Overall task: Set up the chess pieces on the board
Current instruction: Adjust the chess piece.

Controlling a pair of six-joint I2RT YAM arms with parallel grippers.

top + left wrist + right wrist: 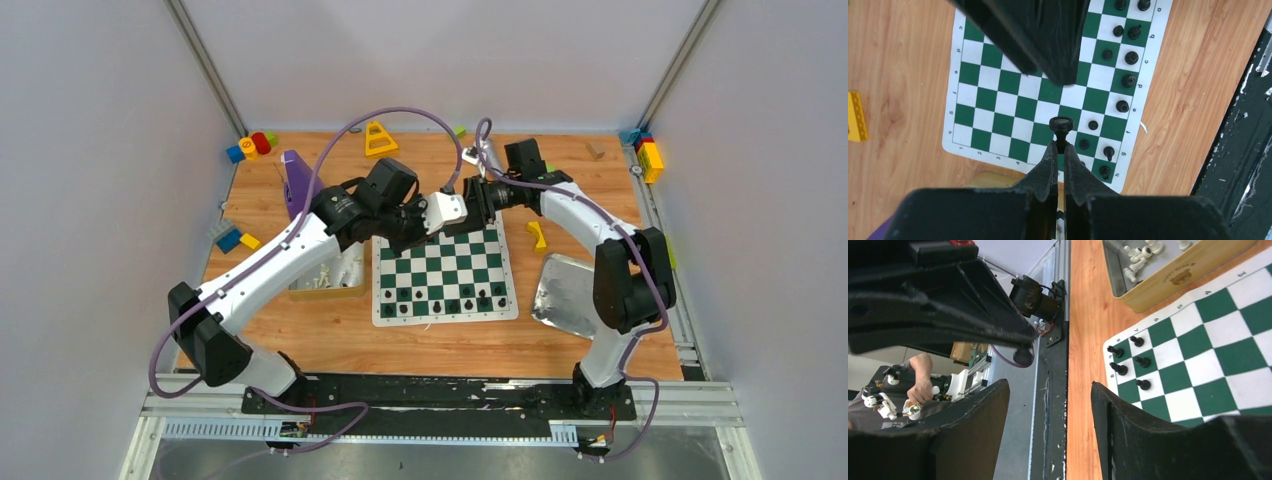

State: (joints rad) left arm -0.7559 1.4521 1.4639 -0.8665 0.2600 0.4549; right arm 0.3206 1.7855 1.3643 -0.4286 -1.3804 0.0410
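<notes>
Top view: a thin green-and-white checkered board [445, 270] lies on the wooden table [330, 335], with small black plastic chess pieces [453, 305] along its near rows.

Left wrist view: the left gripper [1060, 150] is clenched on a black pawn [1060, 125], seen against the board's squares.

Right wrist view: the right gripper [1049, 387] is spread and holds nothing. Small white chess pieces [1140, 252] lie in a yellow tin [1173, 277].

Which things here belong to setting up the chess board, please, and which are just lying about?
Job: board; black pieces on it; black piece in the left fingers; tin of white pieces.
Lying about: toy blocks; yellow triangle; purple object; metal tray.
</notes>
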